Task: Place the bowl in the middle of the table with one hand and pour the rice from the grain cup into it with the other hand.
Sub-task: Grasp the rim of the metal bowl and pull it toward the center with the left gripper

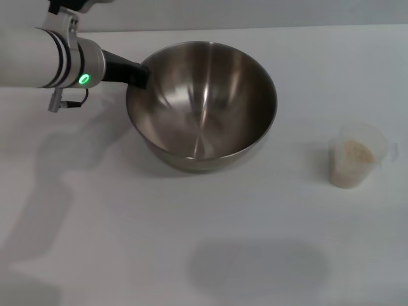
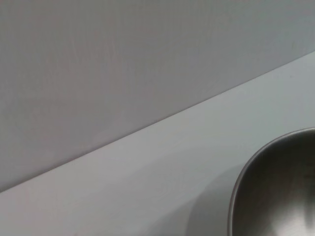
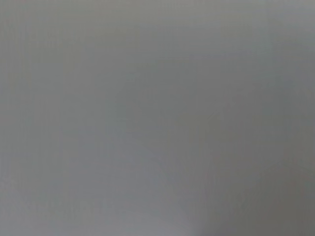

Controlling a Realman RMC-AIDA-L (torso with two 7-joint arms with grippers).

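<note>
The shiny steel bowl (image 1: 201, 105) stands on the white table (image 1: 115, 210), a little left of the middle and towards the back. My left gripper (image 1: 136, 75) comes in from the left, its black fingers closed on the bowl's left rim. The left wrist view shows a part of the bowl's rim (image 2: 246, 182) over the table (image 2: 147, 167). The clear grain cup (image 1: 358, 156) stands upright at the right, well apart from the bowl, with pale rice (image 1: 354, 154) inside. My right gripper does not show; its wrist view is plain grey.
The table's far edge meets a grey wall (image 2: 98, 64) just behind the bowl. A soft shadow (image 1: 255, 268) lies on the bare white surface at the front middle.
</note>
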